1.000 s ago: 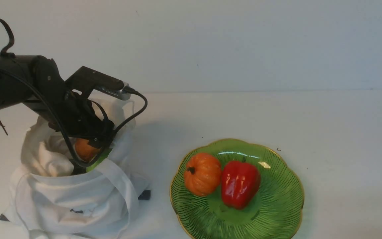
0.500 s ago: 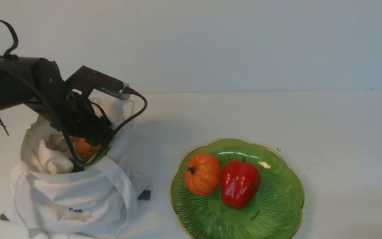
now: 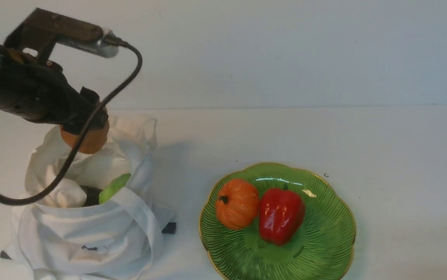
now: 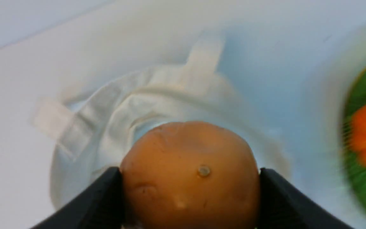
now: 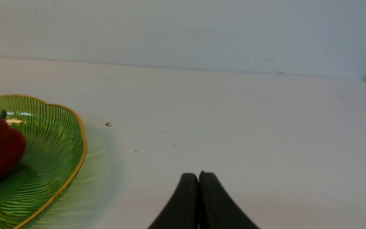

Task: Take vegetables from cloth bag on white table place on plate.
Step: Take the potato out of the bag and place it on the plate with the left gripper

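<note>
front: robot's side, between the arms, looking forward and down across the worktop, mid-range | left wrist: high, close behind left pincer, looking down on cloth bag | right wrist: low over worktop, facing back wall | shared: plate shows in all three; cloth bag in front and left wrist

Pale grey wall behind the white table, soft even light
</note>
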You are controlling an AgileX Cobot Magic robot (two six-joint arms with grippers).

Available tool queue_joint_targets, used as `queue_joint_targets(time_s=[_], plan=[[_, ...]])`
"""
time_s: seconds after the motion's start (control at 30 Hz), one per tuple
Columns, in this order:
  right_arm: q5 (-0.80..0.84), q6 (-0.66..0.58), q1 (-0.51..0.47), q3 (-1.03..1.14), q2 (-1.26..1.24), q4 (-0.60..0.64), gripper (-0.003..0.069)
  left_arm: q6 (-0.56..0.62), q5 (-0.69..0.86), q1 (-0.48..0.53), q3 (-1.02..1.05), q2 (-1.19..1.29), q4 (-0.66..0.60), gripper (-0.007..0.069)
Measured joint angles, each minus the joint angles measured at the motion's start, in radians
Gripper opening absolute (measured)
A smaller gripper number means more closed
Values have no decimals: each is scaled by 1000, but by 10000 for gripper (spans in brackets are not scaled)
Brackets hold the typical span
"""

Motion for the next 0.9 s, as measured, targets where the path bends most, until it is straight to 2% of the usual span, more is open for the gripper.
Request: queue_joint_targets(time_s=[0.1, 0.13, 0.17, 0.2, 0.23, 0.3, 0.43, 0.53, 0.63, 0.9], plan=[[0, 0, 0, 0, 0, 0, -15, 76, 17, -67, 0, -84, -151, 468], [0, 0, 0, 0, 0, 0, -15, 82, 22, -74, 0, -88, -160, 468], [0, 0, 0, 0, 0, 0, -15, 128, 39, -122, 0, -105, -222, 468], [0, 0, 0, 0, 0, 0, -15, 134, 45, -130, 0, -106, -230, 468], [0, 0, 0, 0, 0, 0, -15, 183, 67, -196, 3, -110, -285, 468], [0, 0, 0, 0, 0, 0, -15, 212, 77, -259, 13, -102, -316, 468], [0, 0, 0, 0, 0, 0, -15, 240, 87, -446, 43, -6, -338, 468], [0, 0, 0, 0, 0, 0, -15, 242, 73, -509, 48, 88, -339, 468], [0, 0, 0, 0, 0, 0, -15, 243, 7, -554, 50, 219, -340, 468], [0, 0, 0, 0, 0, 0, -15, 246, -73, -564, 50, 383, -342, 468]])
